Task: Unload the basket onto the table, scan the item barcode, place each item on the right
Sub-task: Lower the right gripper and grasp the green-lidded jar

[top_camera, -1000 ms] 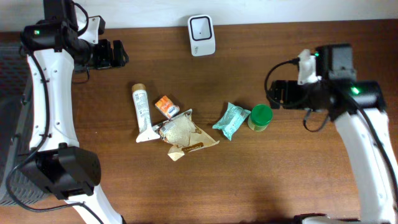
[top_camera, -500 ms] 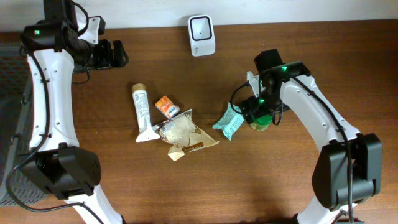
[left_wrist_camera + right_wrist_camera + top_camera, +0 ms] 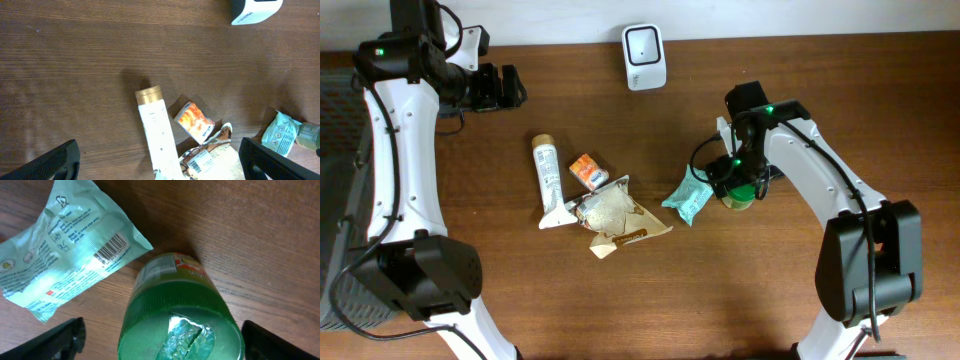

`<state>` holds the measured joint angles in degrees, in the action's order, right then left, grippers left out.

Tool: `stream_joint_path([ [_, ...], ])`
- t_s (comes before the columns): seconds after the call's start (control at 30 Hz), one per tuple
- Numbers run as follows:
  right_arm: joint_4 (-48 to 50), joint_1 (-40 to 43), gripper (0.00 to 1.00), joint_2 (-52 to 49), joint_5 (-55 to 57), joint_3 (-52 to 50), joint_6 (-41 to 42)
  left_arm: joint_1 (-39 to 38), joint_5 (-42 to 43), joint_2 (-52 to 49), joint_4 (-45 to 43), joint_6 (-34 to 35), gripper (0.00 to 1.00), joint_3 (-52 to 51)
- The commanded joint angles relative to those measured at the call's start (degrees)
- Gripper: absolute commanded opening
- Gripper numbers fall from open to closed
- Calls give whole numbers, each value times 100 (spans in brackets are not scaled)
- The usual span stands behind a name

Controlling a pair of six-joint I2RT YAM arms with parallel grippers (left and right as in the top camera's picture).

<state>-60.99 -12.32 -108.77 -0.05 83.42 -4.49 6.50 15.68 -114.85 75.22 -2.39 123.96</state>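
Observation:
A green-lidded jar (image 3: 739, 198) (image 3: 180, 315) stands upright right of centre. My right gripper (image 3: 734, 181) (image 3: 172, 342) hangs straight above it, open, one finger on each side of the lid and apart from it. Against the jar's left side lies a mint-green packet (image 3: 687, 198) (image 3: 70, 255), barcode facing up. The white scanner (image 3: 644, 43) (image 3: 255, 10) stands at the table's back edge. My left gripper (image 3: 510, 87) (image 3: 160, 165) is open and empty, high at the back left.
Left of centre lie a white tube with a gold cap (image 3: 548, 180) (image 3: 157, 130), a small orange packet (image 3: 587, 170) (image 3: 195, 121) and a beige pouch with a barcode label (image 3: 615, 215) (image 3: 210, 160), bunched together. Bare wood lies in front of them.
My right arm has swung in from the right and come down over the green jar, then settled there. The left arm and the items have not moved.

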Motion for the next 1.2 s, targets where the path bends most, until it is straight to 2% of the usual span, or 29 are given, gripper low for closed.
stream_joint_path([
  [0.0,-131,17,90,-37,-50,-7,50,20,61,24,-9,-94,99,13],
  [0.1,-240,149,81,-37,11,-7,415,22,61,24,-9,-94,100,13],
  [0.17,-247,284,73,-37,74,-7,1060,20,61,24,-9,-94,99,13],
  [0.27,-243,415,66,-37,79,-7,1910,20,61,24,-9,-94,99,13],
  [0.33,-247,426,66,-37,74,-7,2774,20,61,24,-9,-94,99,13],
  [0.47,-181,413,63,-37,-70,-7,5128,22,61,24,-9,-94,99,13],
  [0.53,-184,413,67,-37,-415,-7,6186,20,61,24,-9,-94,99,13],
  [0.6,-184,413,68,-37,-713,-7,6896,20,61,24,-9,-94,99,13],
  [0.7,-133,409,77,-37,-833,-7,8360,20,61,24,-9,-94,99,13],
  [0.8,155,409,76,-37,-833,-7,8902,20,61,24,-9,-94,99,13],
  [0.83,195,409,77,-37,-828,-7,8876,20,61,24,-9,-94,99,13],
  [0.87,225,409,84,-37,-813,-7,8286,20,61,24,-9,-94,99,13],
  [0.9,321,409,98,-37,-811,-7,7506,20,61,24,-9,-94,99,13],
  [1.0,317,409,98,-24,-903,26,4280,20,61,24,-9,-94,99,13],
  [1.07,-20,415,98,-11,-835,153,2887,20,61,24,-9,-94,99,13],
  [1.1,-289,413,98,-2,-822,356,1622,22,61,24,-9,-94,99,13],
  [1.17,-487,407,98,-2,-800,555,444,20,61,24,-9,-94,99,13],
])
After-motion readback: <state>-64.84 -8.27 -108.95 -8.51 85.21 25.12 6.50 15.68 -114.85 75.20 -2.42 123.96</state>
